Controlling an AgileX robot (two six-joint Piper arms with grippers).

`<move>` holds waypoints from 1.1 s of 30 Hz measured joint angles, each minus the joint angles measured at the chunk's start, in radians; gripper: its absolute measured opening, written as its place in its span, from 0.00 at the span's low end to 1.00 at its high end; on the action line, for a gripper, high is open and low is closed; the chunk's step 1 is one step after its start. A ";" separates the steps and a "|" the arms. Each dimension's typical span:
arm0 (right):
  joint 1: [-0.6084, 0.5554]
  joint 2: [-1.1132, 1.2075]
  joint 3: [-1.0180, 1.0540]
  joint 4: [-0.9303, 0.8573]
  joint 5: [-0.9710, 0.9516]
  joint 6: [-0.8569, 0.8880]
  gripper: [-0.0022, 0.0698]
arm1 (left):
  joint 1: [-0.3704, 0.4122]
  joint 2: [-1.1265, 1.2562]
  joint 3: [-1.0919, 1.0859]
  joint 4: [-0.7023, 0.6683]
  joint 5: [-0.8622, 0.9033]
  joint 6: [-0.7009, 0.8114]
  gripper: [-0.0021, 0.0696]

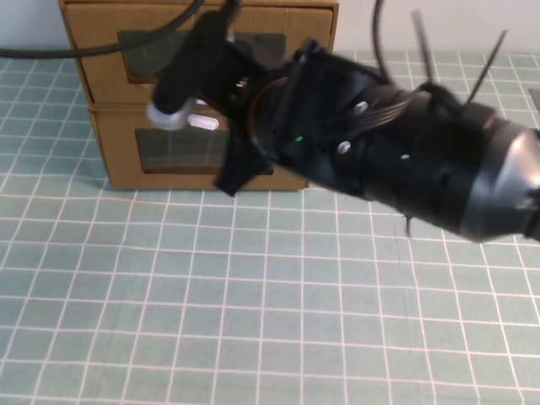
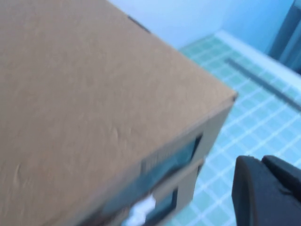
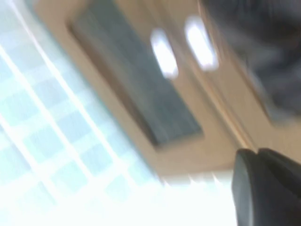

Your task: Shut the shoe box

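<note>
Boxes stand stacked at the far left of the worktop [image 1: 253,321], which is covered by a green mat with a white grid. The upper one is the shoe box [image 1: 101,34], brown cardboard with a clear window in its front and a small white tab below that window. Its front looks about level with the front of the lower box [image 1: 118,156], whose white tab [image 1: 204,122] sits above its own window.

The right arm [image 1: 396,160] reaches in from the right across the front of the stack, and the right tool [image 1: 181,93] is up against the box fronts near the tabs. How far its fingers are spread I cannot tell.

The left tool [image 2: 265,190] shows only as a dark edge in the left wrist view, beside the stack's top corner; its opening cannot be told either.
</note>
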 joint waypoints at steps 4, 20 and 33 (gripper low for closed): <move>-0.010 -0.032 0.000 0.045 0.139 -0.076 0.01 | 0.000 -0.062 0.011 0.105 0.085 -0.046 0.02; -0.441 -0.386 0.116 0.736 -0.046 -0.271 0.01 | 0.000 -0.562 0.718 0.155 -0.195 -0.045 0.02; -0.642 -0.922 0.774 0.860 -0.398 -0.203 0.01 | 0.000 -1.085 1.201 0.146 -0.395 -0.091 0.02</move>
